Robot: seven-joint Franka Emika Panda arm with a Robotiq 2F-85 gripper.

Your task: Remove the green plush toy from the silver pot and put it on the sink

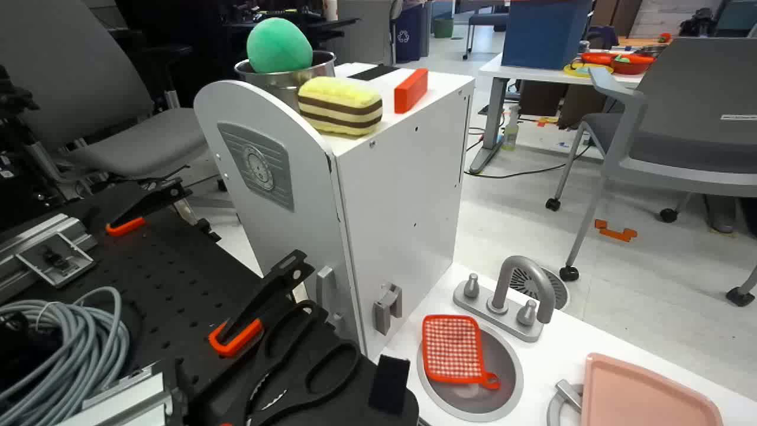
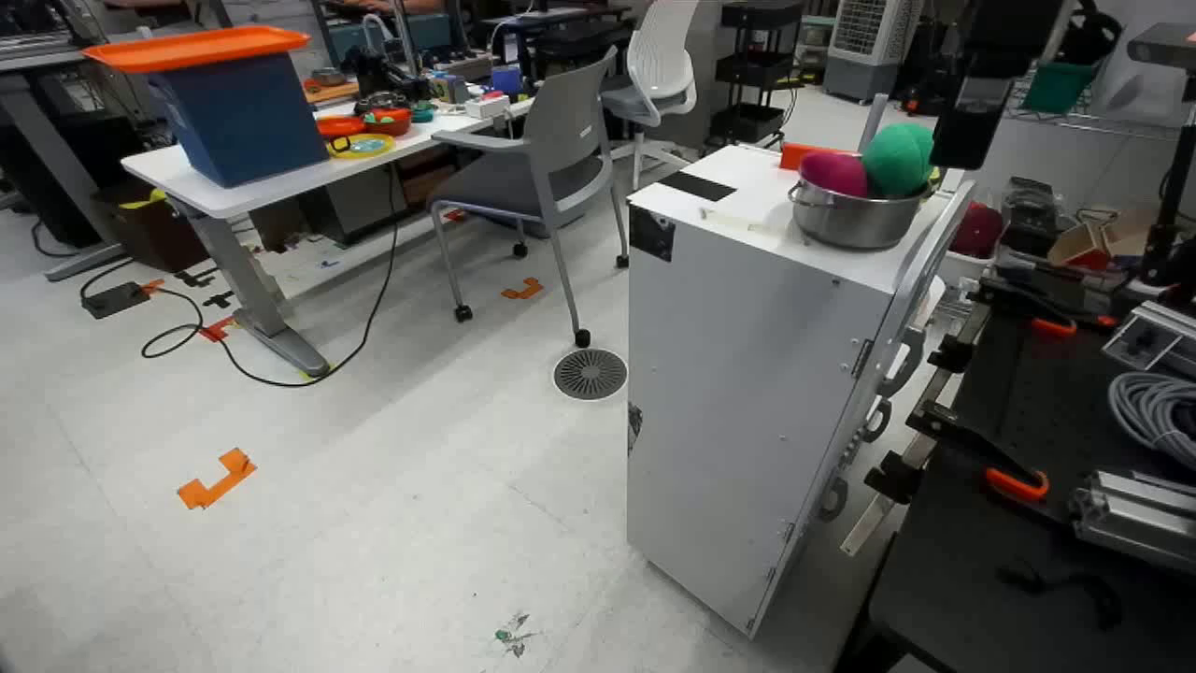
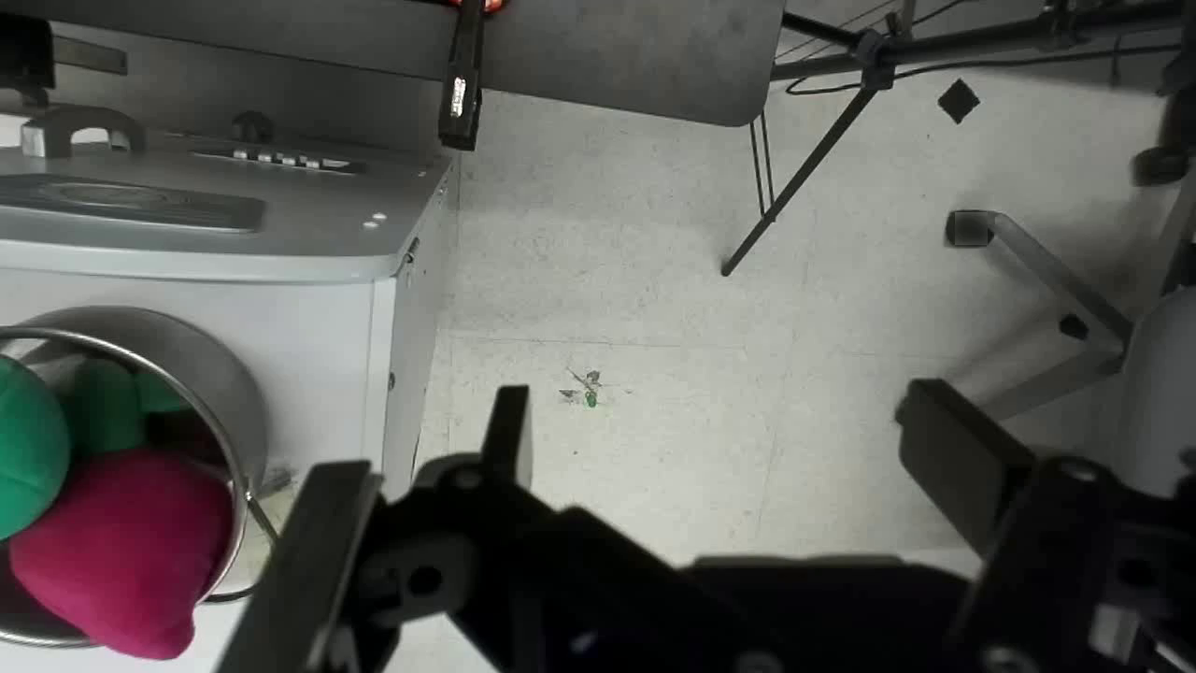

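Observation:
The green plush toy (image 1: 279, 46) sits in the silver pot (image 1: 284, 87) on the white cabinet, bulging above the rim. Both also show in an exterior view, the toy (image 2: 895, 161) beside a pink plush (image 2: 834, 174) and the pot (image 2: 855, 222) below them. In the wrist view the toy (image 3: 28, 449) is cut by the left edge, inside the pot (image 3: 229, 393). My gripper (image 3: 715, 397) is open and empty, over the floor beside the cabinet, apart from the pot. The sink (image 1: 504, 355) is a round grey basin in a white top, low beside the cabinet.
A red checked pot holder (image 1: 454, 349) lies in the sink, near the grey tap (image 1: 529, 269). A pink tray (image 1: 647, 396) is beside it. A striped yellow plush (image 1: 340, 106) and an orange-red block (image 1: 410, 90) are on the cabinet (image 1: 402, 177). A black table (image 1: 171, 272) adjoins it.

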